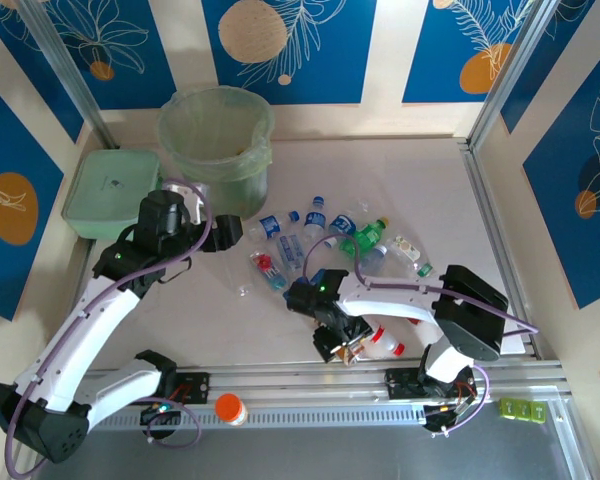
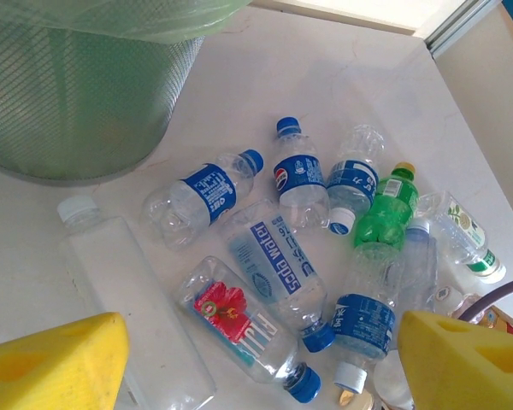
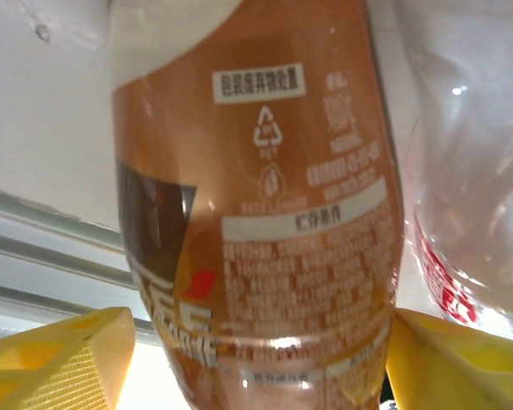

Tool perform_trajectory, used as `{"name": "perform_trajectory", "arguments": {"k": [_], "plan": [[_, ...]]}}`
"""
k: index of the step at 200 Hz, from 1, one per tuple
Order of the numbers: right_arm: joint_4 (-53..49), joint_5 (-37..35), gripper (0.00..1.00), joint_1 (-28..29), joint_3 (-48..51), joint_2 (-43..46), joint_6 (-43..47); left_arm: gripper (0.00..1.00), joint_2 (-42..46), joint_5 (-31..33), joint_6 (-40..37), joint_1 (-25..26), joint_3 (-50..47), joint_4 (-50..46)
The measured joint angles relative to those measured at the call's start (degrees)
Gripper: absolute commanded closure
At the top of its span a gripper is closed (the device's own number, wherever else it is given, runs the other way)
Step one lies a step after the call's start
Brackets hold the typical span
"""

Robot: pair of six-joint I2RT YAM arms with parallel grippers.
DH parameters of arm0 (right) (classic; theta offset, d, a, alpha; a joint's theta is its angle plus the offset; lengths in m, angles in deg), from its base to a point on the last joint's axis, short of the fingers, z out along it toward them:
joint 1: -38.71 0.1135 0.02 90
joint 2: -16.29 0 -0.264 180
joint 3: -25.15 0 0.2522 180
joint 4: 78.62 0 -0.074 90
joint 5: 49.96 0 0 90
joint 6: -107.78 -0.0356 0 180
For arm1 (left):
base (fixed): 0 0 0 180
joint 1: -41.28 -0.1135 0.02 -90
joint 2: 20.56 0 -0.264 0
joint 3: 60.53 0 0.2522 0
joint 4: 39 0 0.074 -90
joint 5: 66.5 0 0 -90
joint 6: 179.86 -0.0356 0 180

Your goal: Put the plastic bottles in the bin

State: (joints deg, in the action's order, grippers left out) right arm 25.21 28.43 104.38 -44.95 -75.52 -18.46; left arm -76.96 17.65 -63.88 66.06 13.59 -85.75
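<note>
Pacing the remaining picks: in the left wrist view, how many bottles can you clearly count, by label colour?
blue-label bottles: 5
red-flower bottle: 1
green bottle: 1
green-and-white-label bottle: 1
unlabelled square bottle: 1
Total: 9 clearly countable; more lie half hidden at the right.

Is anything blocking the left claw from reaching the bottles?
Nothing visible does. The left gripper is open, and the plastic bottles lie uncovered on the table straight ahead of its fingers. The bin stands off to one side.

Glossy clear plastic bottles (image 2: pixel 274 265), translucent plastic bin (image 1: pixel 216 130), matt table (image 1: pixel 430 190)
</note>
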Motion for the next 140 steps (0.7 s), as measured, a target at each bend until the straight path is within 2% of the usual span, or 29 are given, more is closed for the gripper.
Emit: {"name": "perform_trajectory", "arguments": {"k": [23, 56, 140], "plan": [[1.49, -0.02, 0.26, 0.00, 0.26, -1.18, -0.13, 0.18, 0.00, 0.57, 0.00, 0.00, 0.00, 0.04], [3.50, -0.28, 0.40, 0.00, 0.26, -1.77, -0.33, 0.18, 0.07, 1.99, -0.24, 0.00, 0.00, 0.02], [4.74, -1.66, 0.40, 0.70, 0.26, 1.64, 0.66, 0.18, 0.11, 3.63, -0.63, 0.00, -0.02, 0.04]]}}
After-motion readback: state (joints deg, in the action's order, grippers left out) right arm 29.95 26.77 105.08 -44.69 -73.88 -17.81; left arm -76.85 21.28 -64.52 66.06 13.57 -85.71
